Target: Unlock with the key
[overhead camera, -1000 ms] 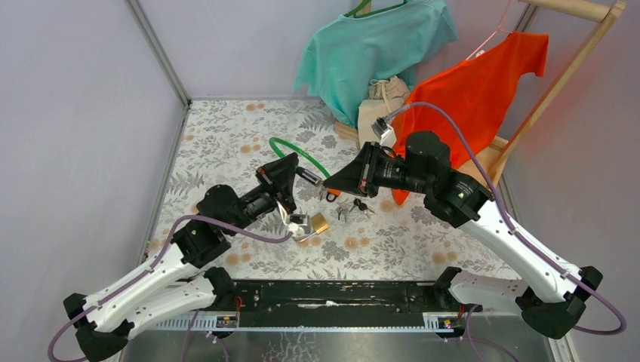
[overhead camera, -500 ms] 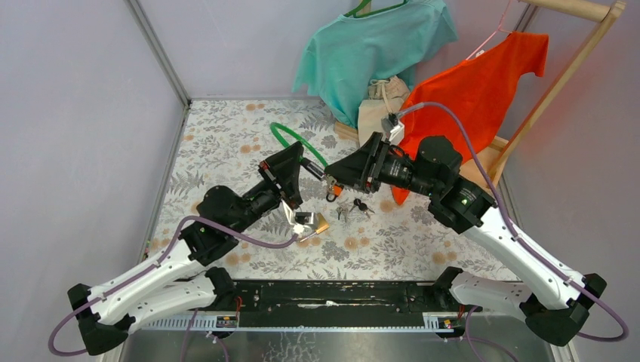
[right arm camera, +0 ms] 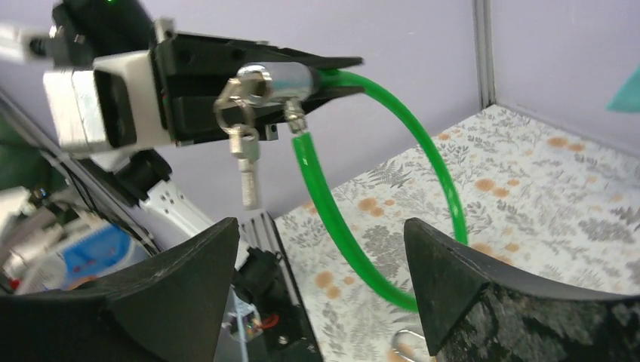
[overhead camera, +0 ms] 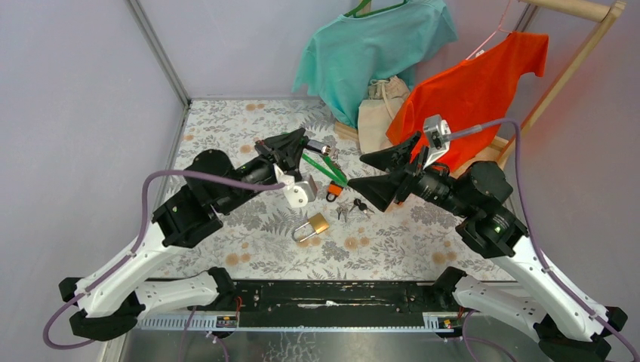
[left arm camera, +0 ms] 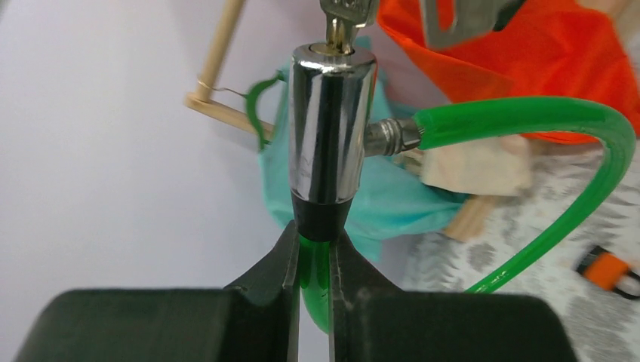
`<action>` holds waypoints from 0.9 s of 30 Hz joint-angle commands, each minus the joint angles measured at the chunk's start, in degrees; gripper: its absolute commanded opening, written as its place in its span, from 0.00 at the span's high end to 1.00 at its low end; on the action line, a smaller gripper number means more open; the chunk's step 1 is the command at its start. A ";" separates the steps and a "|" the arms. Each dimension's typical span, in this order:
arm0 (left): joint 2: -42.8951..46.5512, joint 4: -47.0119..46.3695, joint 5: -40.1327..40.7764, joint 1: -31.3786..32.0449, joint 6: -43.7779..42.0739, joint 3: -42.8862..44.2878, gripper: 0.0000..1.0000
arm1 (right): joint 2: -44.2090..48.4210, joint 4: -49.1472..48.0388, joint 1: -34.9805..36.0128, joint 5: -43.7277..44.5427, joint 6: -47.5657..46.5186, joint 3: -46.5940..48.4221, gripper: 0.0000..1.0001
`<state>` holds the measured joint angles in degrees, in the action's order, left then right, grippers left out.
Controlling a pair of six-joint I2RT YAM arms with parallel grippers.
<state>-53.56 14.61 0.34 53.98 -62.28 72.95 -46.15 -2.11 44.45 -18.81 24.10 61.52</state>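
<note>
Cable lock [left arm camera: 332, 128] aloft, pinched by raised left end effector [left arm camera: 313, 245]

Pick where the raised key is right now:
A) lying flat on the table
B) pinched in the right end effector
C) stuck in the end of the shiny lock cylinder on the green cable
C: the key sticks out of the chrome lock cylinder, which the left end effector grips, while the right end effector is open and apart from it.
</note>
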 commanded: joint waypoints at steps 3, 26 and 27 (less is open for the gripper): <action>-3.58 10.61 1.05 0.27 12.57 7.50 1.00 | -3.12 -6.27 -0.20 -8.42 -14.99 1.90 0.17; -8.11 12.33 8.73 -0.81 30.37 14.60 1.00 | -3.91 -5.01 8.22 6.39 -21.11 -2.53 1.00; -8.40 12.62 8.73 -1.57 32.11 15.03 1.00 | -3.15 -4.68 8.20 7.17 -20.70 -3.25 1.00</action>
<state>-61.25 33.17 5.85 53.82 -38.52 84.58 -52.21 -4.56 51.75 -16.88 3.31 60.14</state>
